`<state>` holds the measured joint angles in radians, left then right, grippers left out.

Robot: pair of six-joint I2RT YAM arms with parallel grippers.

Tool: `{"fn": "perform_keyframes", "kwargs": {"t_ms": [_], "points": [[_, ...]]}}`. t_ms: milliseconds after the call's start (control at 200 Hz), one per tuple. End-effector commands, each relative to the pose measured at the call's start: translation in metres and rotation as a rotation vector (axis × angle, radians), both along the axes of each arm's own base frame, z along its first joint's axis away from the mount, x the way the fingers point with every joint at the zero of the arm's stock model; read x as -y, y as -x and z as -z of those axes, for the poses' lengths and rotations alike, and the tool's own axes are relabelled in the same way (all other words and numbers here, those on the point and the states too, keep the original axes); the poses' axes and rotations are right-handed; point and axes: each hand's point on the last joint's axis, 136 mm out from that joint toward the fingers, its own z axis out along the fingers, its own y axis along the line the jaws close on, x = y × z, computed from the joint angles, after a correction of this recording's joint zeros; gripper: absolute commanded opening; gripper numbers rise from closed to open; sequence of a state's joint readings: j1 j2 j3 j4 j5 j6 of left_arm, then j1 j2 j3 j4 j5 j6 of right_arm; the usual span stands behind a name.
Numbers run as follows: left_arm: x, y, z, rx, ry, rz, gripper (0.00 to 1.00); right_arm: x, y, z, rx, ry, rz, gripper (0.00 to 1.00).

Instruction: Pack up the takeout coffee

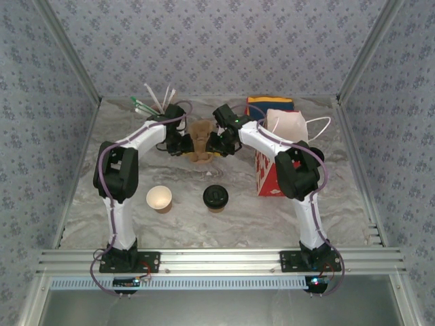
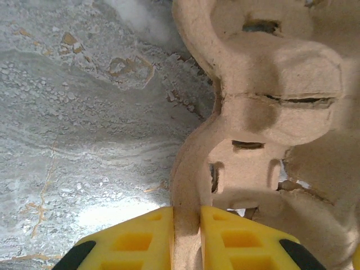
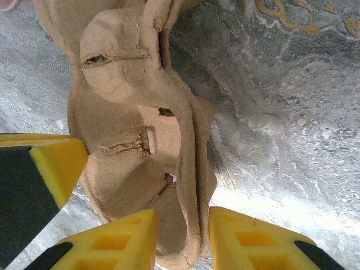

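Reaching to the pulp cup carrier (image 1: pixel 200 148) from both sides, your arms meet at upper centre of the top view. Your left gripper (image 2: pixel 186 225) is clenched on the carrier's rim, with a yellow finger on each face. Your right gripper (image 3: pixel 183 230) is part open around a folded edge. The takeout coffee (image 1: pixel 215 197) stands upright on the marble table (image 1: pixel 340 204) at lower centre, apart from the carrier and right of the lidless paper cup (image 1: pixel 159 198).
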<state>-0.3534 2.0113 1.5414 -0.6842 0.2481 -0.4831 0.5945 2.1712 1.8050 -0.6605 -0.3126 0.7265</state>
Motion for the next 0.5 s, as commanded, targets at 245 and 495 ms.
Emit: {"fn": "perform_keyframes", "kwargs": {"t_ms": [245,495], "points": [[-0.0016,0.0032,-0.0222,0.037,0.011,-0.017,0.18,-0.0007,0.0051,-0.0037,-0.001,0.008,0.010,0.31],[-0.0023,0.0075,-0.0187,0.031,0.005,-0.014,0.16,0.0072,0.0041,-0.0014,0.001,0.031,0.046,0.31]]}}
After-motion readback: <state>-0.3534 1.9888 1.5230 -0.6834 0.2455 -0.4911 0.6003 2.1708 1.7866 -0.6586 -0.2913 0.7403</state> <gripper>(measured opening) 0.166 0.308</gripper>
